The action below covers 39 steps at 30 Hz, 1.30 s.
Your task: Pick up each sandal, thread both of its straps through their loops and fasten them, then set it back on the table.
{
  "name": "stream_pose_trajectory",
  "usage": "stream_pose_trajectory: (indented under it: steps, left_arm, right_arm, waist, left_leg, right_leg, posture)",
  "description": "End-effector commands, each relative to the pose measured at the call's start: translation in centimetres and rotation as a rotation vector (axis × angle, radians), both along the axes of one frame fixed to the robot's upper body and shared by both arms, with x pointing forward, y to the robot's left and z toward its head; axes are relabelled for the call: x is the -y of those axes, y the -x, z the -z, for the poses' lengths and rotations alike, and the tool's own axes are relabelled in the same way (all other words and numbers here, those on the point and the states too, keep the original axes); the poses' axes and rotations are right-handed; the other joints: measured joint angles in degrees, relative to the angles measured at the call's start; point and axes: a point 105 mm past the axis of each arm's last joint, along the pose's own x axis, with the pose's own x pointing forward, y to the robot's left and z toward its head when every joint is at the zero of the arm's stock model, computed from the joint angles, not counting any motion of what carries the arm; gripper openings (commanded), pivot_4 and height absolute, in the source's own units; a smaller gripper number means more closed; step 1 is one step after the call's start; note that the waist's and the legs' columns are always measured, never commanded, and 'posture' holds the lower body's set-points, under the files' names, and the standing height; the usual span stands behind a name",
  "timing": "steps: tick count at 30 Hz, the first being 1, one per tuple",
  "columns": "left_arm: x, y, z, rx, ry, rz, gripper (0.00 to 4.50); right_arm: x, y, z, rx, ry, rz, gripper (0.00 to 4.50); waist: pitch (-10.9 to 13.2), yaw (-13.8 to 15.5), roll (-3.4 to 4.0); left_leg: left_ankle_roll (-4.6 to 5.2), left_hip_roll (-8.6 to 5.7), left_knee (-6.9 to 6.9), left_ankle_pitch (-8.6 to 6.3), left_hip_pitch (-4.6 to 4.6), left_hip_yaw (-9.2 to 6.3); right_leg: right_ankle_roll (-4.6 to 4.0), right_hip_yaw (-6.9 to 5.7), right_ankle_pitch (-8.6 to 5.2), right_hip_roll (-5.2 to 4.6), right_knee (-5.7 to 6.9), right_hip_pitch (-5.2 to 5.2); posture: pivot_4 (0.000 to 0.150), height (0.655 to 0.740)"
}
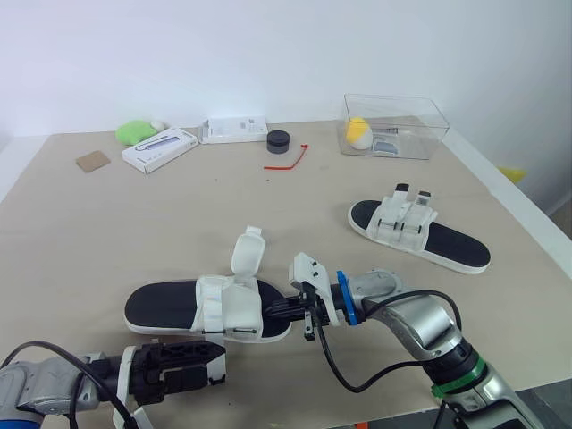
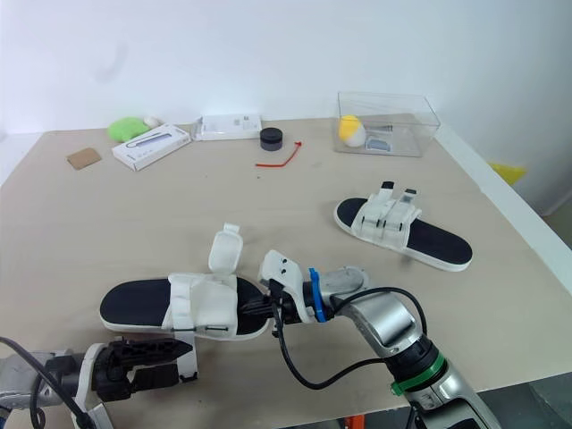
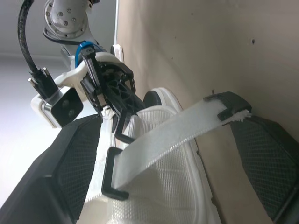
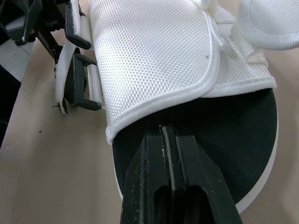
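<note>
The right end effector [image 4: 163,133] has its two black fingers pressed together, the tips lying over the black footbed at the open end of the near sandal [image 1: 197,308]. I cannot tell whether they touch it. The left end effector [image 3: 163,116] is spread wide at the sandal's side. A white woven strap [image 3: 173,135] crosses the gap between its mesh-faced fingers [image 3: 70,163], passing through a black loop [image 3: 112,172], and the strap's dark tip touches one finger.

No brand or writing on the sandal can be read, and the print on the white box [image 1: 159,149] at the far side is too small to make out.

The near sandal has a white textured upper, a black footbed and a white sole. One flap [image 1: 248,255] stands upright. It lies on the tabletop [image 1: 179,214] between the two end effectors.

The second sandal [image 1: 420,234] lies well apart, toward the robot's right, with its straps raised.

Farther back are a clear box [image 1: 393,125], a black round piece [image 1: 279,139] and a red tie [image 1: 288,159].
</note>
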Motion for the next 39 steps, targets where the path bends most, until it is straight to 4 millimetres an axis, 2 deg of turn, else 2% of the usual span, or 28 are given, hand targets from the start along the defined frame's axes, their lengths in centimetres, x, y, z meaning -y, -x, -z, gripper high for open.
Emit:
stream_pose_trajectory:
  steps: [1,2,4,5,7,8,14,18,22,26,31,34,36,39]
  left_arm:
    - [0.3,0.7,0.4,-0.029,0.009,0.023,2.60]
    - [0.4,0.8,0.4,-0.031,0.016,0.026,2.35]
    - [0.4,0.9,0.5,-0.038,0.023,0.025,1.30]
    - [0.4,1.0,0.5,-0.041,0.024,0.025,1.08]
    - [0.5,1.2,0.6,-0.044,0.025,0.028,0.19]
    - [0.5,1.3,0.6,-0.045,0.027,0.029,0.09]
    - [0.6,1.8,0.3,-0.082,0.086,0.044,0.09]
    - [1.4,3.3,-1.3,-0.198,0.164,0.119,0.09]
    - [2.2,3.2,-3.3,-0.394,0.204,0.074,0.09]
    - [2.2,1.9,-4.9,-0.690,0.194,-0.075,0.09]
    - [2.0,-0.1,-6.9,-0.948,0.257,-0.186,0.09]
    - [2.3,-1.5,-9.1,-1.148,0.356,-0.215,0.09]
    - [2.8,-1.8,-10.6,-1.249,0.386,-0.192,0.09]
    - [3.1,-3.6,-13.2,-1.379,0.509,-0.190,0.09]
  right_arm:
    - [-0.2,0.2,0.1,-0.011,0.001,-0.012,0.00]
    - [-0.2,0.2,0.1,-0.011,0.001,-0.012,0.00]
    - [-0.2,0.2,0.1,-0.011,0.001,-0.011,0.00]
    - [-0.2,0.2,0.1,-0.012,0.001,-0.012,0.00]
    - [-0.2,0.2,0.1,-0.013,0.002,-0.012,0.00]
    - [-0.2,0.2,0.1,-0.013,0.002,-0.013,0.00]
    - [-0.3,0.1,0.1,-0.014,0.000,-0.015,0.00]
    - [-0.2,0.1,0.1,-0.017,0.001,-0.015,0.00]
    - [-0.2,0.1,0.1,-0.017,0.002,-0.018,0.00]
    - [-0.3,0.0,0.1,-0.016,0.001,-0.018,0.00]
    - [-0.3,0.0,0.2,-0.016,-0.005,-0.011,0.00]
    - [-0.4,0.0,0.2,-0.019,-0.009,-0.008,0.00]
    - [-0.4,0.0,0.2,-0.018,-0.010,-0.008,0.00]
    - [-0.5,0.0,0.2,-0.019,-0.011,-0.008,0.00]
  waist:
    - [0.00,0.00,0.00]
    - [0.00,0.01,-0.01]
    - [-0.01,0.03,0.01]
    - [-0.05,0.03,0.08]
    - [-0.20,0.03,0.33]
    - [-0.26,0.03,0.43]
    - [-0.30,0.01,0.43]
    - [-0.30,-0.07,0.41]
    - [-0.26,-0.03,0.25]
    - [-0.18,0.01,0.17]
    - [-0.11,-0.02,0.23]
    - [-0.06,0.02,0.15]
    - [-0.01,0.01,0.12]
    - [0.03,0.01,0.11]
  left_leg:
    - [0.00,0.00,0.00,0.00,0.00,0.00]
    - [0.00,0.01,0.00,0.00,-0.01,-0.01]
    - [0.00,0.01,0.00,0.00,-0.01,-0.03]
    - [0.00,0.01,0.00,0.00,0.00,-0.03]
    - [0.00,0.01,0.00,0.00,0.02,-0.02]
    - [0.00,0.00,0.00,0.00,0.04,-0.01]
    - [0.00,-0.03,0.00,0.00,0.07,0.06]
    - [-0.01,-0.01,-0.02,-0.01,0.06,0.05]
    - [-0.02,0.03,-0.05,-0.01,0.04,-0.02]
    - [0.01,0.04,-0.03,0.01,0.07,0.03]
    - [0.00,-0.02,-0.03,0.01,0.07,0.07]
    - [-0.01,0.00,-0.05,0.00,0.06,0.03]
    - [-0.01,0.02,-0.05,0.00,0.05,-0.02]
    - [-0.01,0.02,-0.05,0.00,0.06,-0.03]
  right_leg:
    - [0.00,0.00,0.00,0.00,0.00,0.00]
    - [-0.01,-0.01,-0.01,0.00,0.00,0.00]
    - [-0.02,-0.02,-0.01,-0.01,0.01,0.00]
    - [-0.02,-0.03,-0.01,-0.02,0.01,0.00]
    - [0.01,0.00,0.00,-0.04,0.01,0.02]
    - [0.05,0.01,-0.01,-0.09,0.01,0.04]
    - [0.12,0.09,-0.02,-0.10,0.00,0.05]
    - [0.09,0.09,-0.04,-0.08,0.00,0.02]
    - [0.05,0.04,-0.10,-0.09,0.06,-0.01]
    - [-0.17,0.04,-0.21,-0.08,0.11,-0.01]
    - [-0.18,0.04,-0.24,0.04,0.10,-0.03]
    - [-0.17,0.00,-0.26,0.13,0.11,-0.04]
    - [-0.25,-0.01,-0.31,0.20,0.11,-0.04]
    - [-0.29,0.01,-0.33,0.23,0.11,-0.03]
  posture:
    - [0.150,0.7400]
    - [0.150,0.7400]
    - [0.150,0.7400]
    - [0.150,0.7400]
    - [0.150,0.7400]
    - [0.150,0.7400]
    - [0.150,0.7400]
    - [0.150,0.7400]
    - [0.150,0.7400]
    - [0.150,0.7400]
    - [0.150,0.7400]
    - [0.150,0.7400]
    - [0.150,0.7400]
    - [0.150,0.7400]
